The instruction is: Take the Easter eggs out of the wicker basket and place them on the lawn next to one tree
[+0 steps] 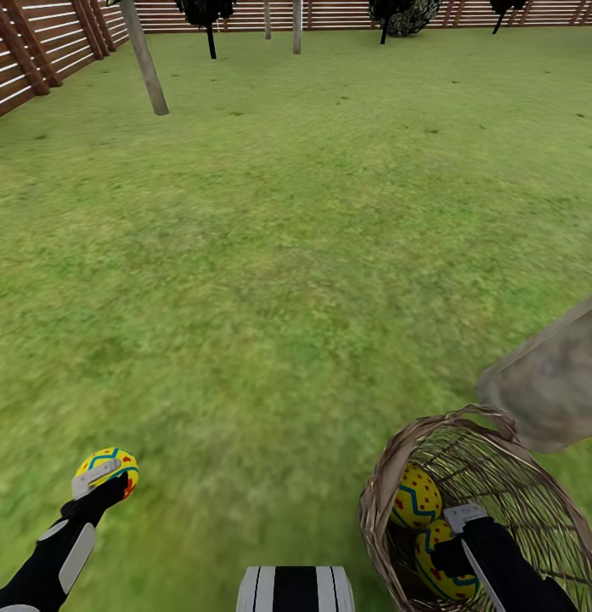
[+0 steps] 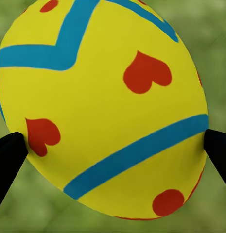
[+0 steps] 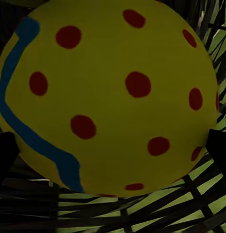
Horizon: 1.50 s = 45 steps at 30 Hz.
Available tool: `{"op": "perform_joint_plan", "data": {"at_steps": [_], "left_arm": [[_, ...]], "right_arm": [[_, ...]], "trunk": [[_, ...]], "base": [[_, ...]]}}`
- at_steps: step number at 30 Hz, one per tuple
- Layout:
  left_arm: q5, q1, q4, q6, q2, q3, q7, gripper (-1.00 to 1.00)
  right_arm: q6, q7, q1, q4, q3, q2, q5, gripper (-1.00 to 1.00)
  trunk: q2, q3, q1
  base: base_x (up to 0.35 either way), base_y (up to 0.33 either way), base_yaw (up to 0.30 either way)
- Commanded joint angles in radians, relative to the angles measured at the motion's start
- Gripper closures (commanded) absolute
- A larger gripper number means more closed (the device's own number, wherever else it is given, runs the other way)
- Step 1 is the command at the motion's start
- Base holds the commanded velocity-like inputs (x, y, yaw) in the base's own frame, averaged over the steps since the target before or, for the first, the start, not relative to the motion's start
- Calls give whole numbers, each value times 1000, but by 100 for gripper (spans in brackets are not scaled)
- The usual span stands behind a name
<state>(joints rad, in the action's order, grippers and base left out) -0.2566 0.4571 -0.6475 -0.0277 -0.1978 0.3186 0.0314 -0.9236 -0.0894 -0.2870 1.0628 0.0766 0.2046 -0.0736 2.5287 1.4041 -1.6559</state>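
My left gripper (image 1: 104, 478) (image 2: 113, 145) is shut on a yellow Easter egg (image 1: 109, 466) (image 2: 103, 97) with blue zigzags and red hearts, held low over the lawn (image 1: 270, 255) at the lower left. The wicker basket (image 1: 508, 476) stands at the lower right, touching a thick mottled tree trunk (image 1: 555, 387). My right gripper (image 1: 453, 548) (image 3: 113, 150) reaches into it, its fingers (image 3: 3, 155) pressed on both sides of a red-dotted egg with a blue line (image 1: 438, 565) (image 3: 113, 97). Another dotted egg (image 1: 414, 497) lies beside it in the basket.
A second grey trunk (image 1: 147, 64) rises at the far left, with thin posts (image 1: 296, 25) and black-leaved trees (image 1: 206, 13) along the slatted fence (image 1: 41, 42). Wide open grass lies ahead. My striped base (image 1: 296, 589) shows at the bottom.
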Motion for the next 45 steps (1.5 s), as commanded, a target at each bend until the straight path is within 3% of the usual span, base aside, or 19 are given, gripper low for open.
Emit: {"op": "perform_joint_plan", "data": {"at_steps": [1,19,22,26,45], "left_arm": [[-11,0,-1,-3,0,-1,3,100],[-10,0,-1,-3,1,-3,2,100],[-10,0,-1,-6,1,-3,3,100],[-9,0,0,-6,21,-4,4,100],[-9,0,3,-8,21,-4,3,100]], "right_arm": [[-4,-8,0,1,1,2,-10,100],[26,-7,0,2,-3,-1,-8,100],[26,-6,0,2,-2,-3,-8,100],[28,-2,0,0,3,-4,-8,100],[29,-1,0,-33,6,-7,-4,100]], "trunk": [[0,1,0],[0,1,0],[0,-11,1],[-1,-26,3],[-6,-100,12]], "base": [[0,0,0],[0,0,0],[0,0,0],[0,0,0],[-59,0,0]]}}
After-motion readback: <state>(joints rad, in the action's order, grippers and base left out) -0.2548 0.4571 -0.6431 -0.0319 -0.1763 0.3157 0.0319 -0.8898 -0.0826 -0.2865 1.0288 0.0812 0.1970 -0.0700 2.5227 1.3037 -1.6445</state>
